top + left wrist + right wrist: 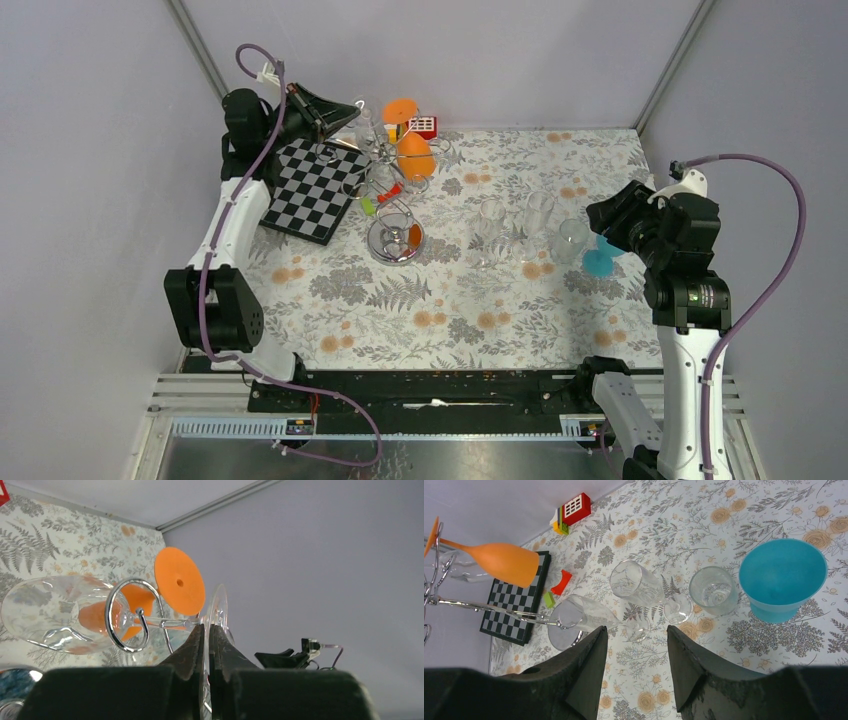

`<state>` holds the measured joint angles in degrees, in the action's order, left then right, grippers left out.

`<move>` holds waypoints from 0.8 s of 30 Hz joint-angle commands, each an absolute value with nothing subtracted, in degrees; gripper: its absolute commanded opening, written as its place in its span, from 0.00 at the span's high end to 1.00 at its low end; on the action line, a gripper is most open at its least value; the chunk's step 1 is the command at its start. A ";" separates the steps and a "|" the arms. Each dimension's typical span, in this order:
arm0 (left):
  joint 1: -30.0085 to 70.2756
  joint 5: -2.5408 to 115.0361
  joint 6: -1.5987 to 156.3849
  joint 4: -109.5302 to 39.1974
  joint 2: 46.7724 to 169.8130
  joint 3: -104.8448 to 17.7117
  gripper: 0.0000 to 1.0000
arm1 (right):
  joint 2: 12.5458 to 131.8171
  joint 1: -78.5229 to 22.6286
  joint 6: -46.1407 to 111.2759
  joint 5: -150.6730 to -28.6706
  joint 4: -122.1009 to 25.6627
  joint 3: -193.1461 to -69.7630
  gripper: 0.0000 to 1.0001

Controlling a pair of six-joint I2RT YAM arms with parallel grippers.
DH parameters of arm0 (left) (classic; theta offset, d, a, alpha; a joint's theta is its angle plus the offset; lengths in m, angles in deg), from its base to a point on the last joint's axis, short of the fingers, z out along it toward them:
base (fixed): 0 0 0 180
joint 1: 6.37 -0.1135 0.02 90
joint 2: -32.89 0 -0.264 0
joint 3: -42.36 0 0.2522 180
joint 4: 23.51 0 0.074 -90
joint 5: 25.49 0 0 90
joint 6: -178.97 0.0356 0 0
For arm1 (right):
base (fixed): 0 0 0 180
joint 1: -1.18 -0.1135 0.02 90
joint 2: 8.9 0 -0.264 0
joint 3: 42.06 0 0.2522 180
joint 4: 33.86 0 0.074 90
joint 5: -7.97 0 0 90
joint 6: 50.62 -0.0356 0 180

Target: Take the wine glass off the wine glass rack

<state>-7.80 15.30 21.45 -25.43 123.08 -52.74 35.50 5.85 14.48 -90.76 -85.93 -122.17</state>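
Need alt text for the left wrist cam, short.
The left fingers pinch the foot of a clear wine glass lying sideways, its stem in a wire loop of the silver rack. An orange glass hangs behind it.

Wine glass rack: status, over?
Left gripper shut on clear wine glass foot; right gripper open, clear of it. Stem sits in silver wire rack loop. Orange wine glass hangs close beside.

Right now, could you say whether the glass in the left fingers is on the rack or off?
On the rack: the glass has its stem through a loop; left fingers pinch its foot.
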 commanded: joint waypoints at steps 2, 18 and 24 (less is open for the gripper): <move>-8.02 11.47 33.00 -34.06 119.09 -58.38 1.00 | 35.49 6.09 14.36 -92.45 -85.90 -124.13 0.46; -14.17 9.33 39.94 -44.71 118.76 -63.18 1.00 | 34.62 6.04 14.50 -93.37 -86.04 -123.41 0.46; -15.62 15.76 42.30 -48.86 115.80 -62.49 1.00 | 34.31 6.10 15.13 -95.76 -85.90 -123.13 0.40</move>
